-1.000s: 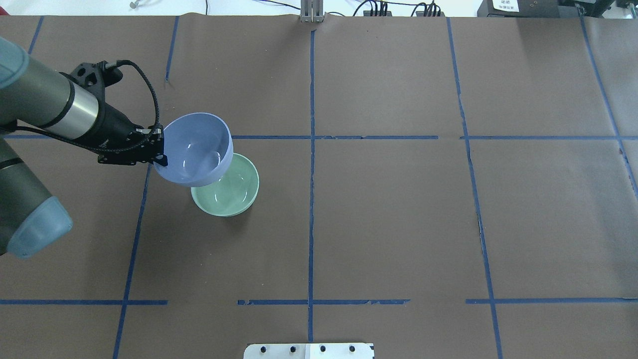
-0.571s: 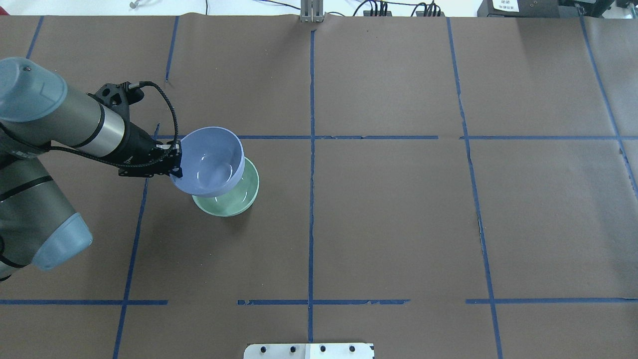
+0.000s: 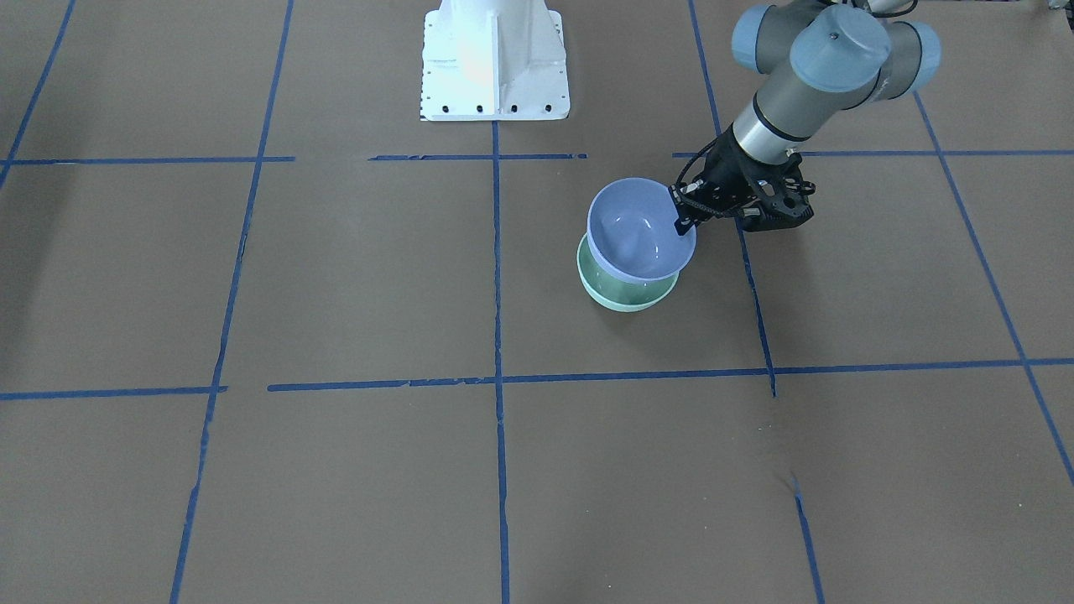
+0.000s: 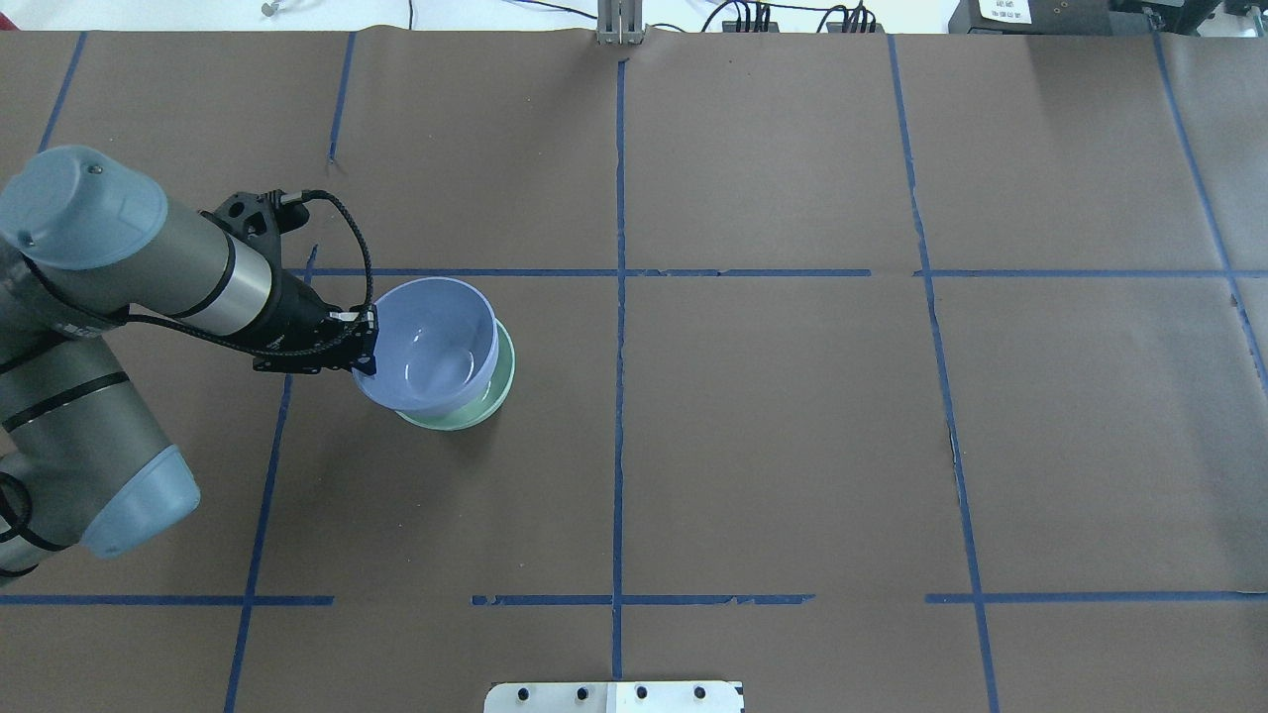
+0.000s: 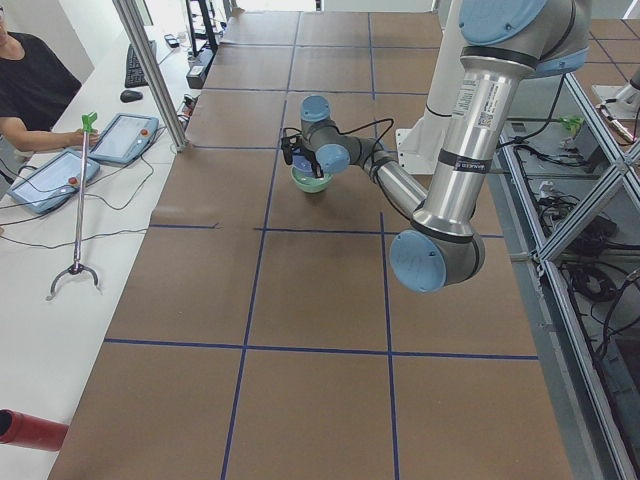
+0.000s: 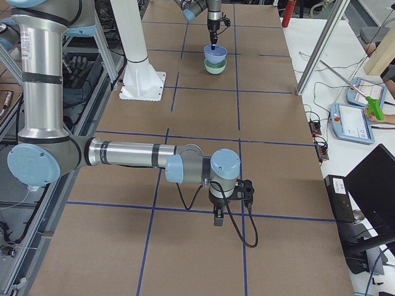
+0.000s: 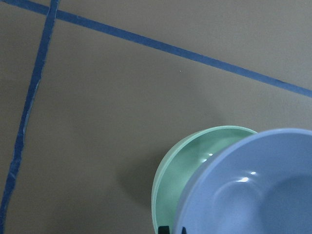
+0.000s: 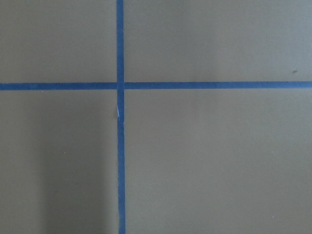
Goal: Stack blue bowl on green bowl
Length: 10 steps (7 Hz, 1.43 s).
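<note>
Left claw (image 4: 365, 347), clamping round glossy blue bowl (image 4: 436, 342) at nine o'clock, has carried it above round glossy green bowl (image 4: 461, 421); lowering remains.

We view the brown paper-covered tabletop (image 4: 792, 446) from above behind the white metal robot base (image 3: 495, 59), from across it, and from both ends; wrist cameras look down close. Fixed views share the glossy periwinkle-blue bowl (image 4: 431, 342).

The blue bowl (image 4: 431, 342) is gleaming glossy and smooth, white highlights glinting inside it. The green bowl (image 4: 456, 421) under the blue bowl is shining with the same slick finish. Matt brown paper (image 4: 792, 416) is covering the table (image 4: 1090, 446), and blue tape (image 4: 693, 272), ragged in places, is lining it.
</note>
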{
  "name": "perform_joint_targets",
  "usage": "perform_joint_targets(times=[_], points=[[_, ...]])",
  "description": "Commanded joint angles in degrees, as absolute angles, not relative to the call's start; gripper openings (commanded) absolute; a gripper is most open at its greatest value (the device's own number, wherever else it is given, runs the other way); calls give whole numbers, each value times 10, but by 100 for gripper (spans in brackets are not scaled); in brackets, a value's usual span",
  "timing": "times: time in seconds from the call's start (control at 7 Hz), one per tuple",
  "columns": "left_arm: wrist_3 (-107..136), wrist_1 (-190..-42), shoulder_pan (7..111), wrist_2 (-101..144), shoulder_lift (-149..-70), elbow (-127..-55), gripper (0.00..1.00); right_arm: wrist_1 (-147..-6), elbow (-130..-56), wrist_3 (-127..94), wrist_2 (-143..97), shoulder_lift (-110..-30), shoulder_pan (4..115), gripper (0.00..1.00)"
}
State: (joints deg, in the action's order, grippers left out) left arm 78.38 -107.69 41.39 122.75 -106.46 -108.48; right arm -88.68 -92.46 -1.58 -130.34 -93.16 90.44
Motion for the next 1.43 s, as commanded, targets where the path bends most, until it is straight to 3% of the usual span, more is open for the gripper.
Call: perform_joint_targets(times=[0.0, 0.14, 0.86, 1.29], points=[[782, -1078, 410, 1227, -1065, -1083, 0, -887, -925, -16, -1303, -932, 904, 100], [778, -1080, 408, 1226, -1065, -1078, 99, -887, -925, -16, -1303, -932, 904, 100], [762, -1086, 418, 1226, -1062, -1113, 100, -887, -925, -16, -1303, -932, 904, 100], [521, -1003, 580, 1234, -1054, -1138, 100, -887, -925, -16, -1303, -932, 904, 100]])
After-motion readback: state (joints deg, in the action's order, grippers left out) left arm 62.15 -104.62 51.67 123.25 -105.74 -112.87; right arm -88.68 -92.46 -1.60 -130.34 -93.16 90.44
